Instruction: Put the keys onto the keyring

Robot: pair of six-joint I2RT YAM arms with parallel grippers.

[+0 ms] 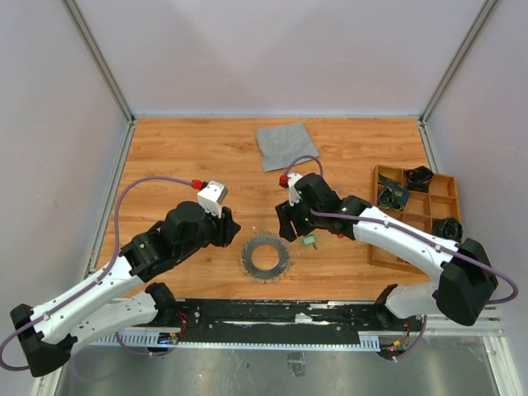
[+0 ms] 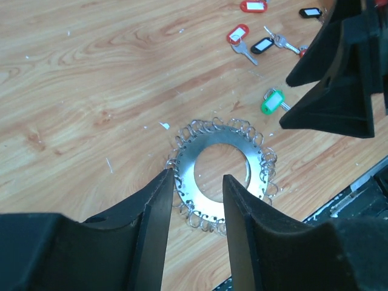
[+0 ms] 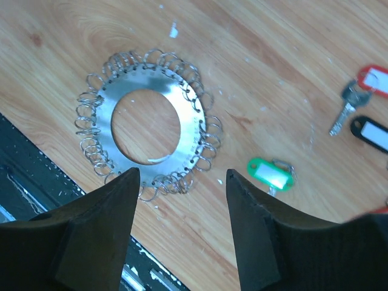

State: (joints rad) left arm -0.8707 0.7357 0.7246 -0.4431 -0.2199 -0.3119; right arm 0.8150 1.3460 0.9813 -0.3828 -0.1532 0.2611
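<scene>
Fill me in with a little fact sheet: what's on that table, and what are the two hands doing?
Surface: wooden table
Ring: keyring lying flat, rim fringed with wire loops, no tagged key on it
Keys: green-tagged key nearest the ring; red-tagged key and black-tagged key farther off, all loose
Left: left hand open, empty, high above the table, left of the ring
Right: right hand open, empty, over the ring's edge
Extras: grey cloth, wooden tray

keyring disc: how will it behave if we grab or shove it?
The keyring looks like a thin flat metal plate lying flush on the table, so it is probably stiff, hard to get under, and apt to slide, not roll. The wire loops around its rim will likely flop and snag.
</scene>
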